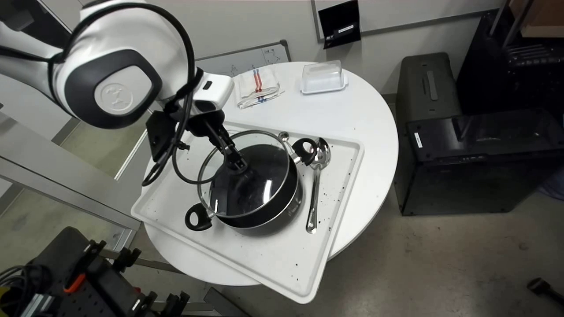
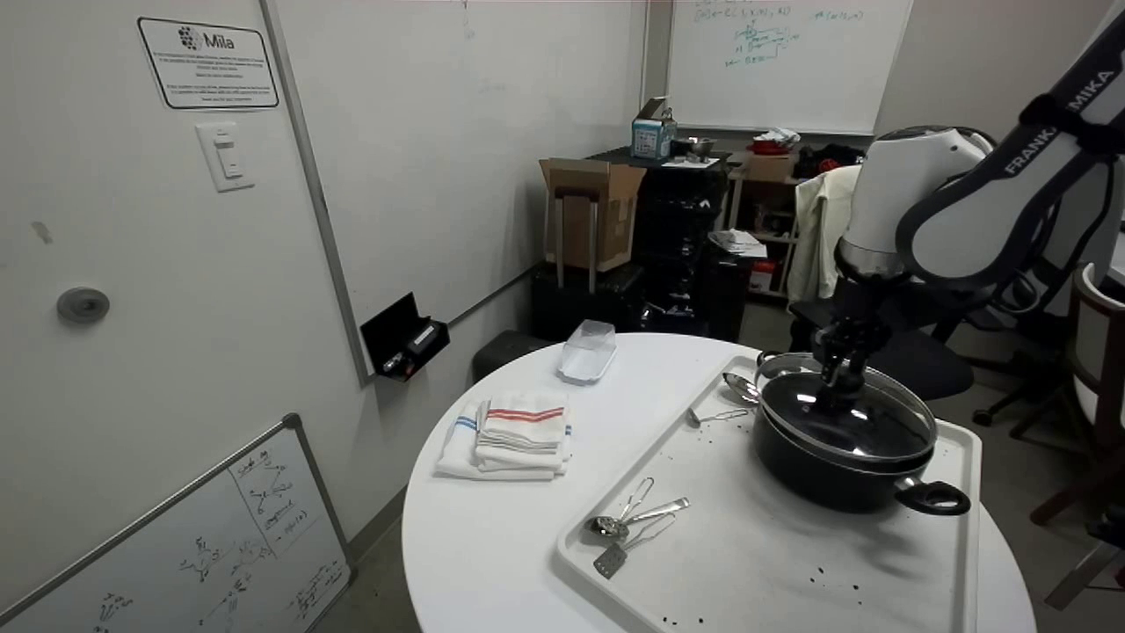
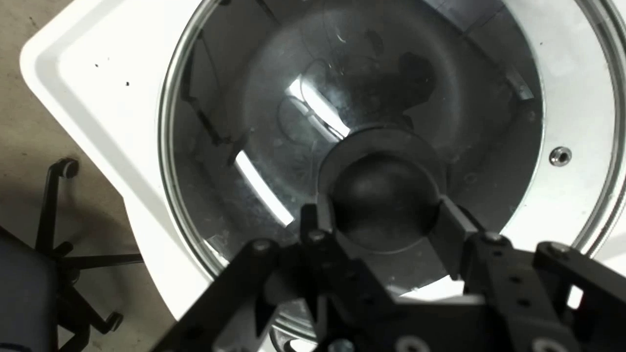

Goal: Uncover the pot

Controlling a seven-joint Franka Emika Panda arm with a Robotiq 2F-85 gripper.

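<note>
Gripper (image 3: 385, 222) clasps the knob (image 3: 384, 193); in an exterior view, we see its glass lid (image 1: 253, 187) jut past the black pot (image 1: 278, 207) at eleven o'clock.

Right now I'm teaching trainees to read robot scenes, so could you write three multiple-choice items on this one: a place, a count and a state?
1. Where do the folded white cloths with red and blue stripes lie?
A) on the floor
B) on the round white table, off the rectangular white tray
C) on a chair

2. How many black loop handles show on the wide, round black pot?
A) four
B) one
C) two

3. What does the black pincer hold?
A) the round black knob of the round clear glass lid
B) a metal spoon
C) nothing

Right letters:
1 B: both exterior views show them on the tabletop, apart from the tray.
2 C: both exterior views show one on each of two opposite sides.
3 A: the wrist view shows it closed against both sides of the knob.
</note>
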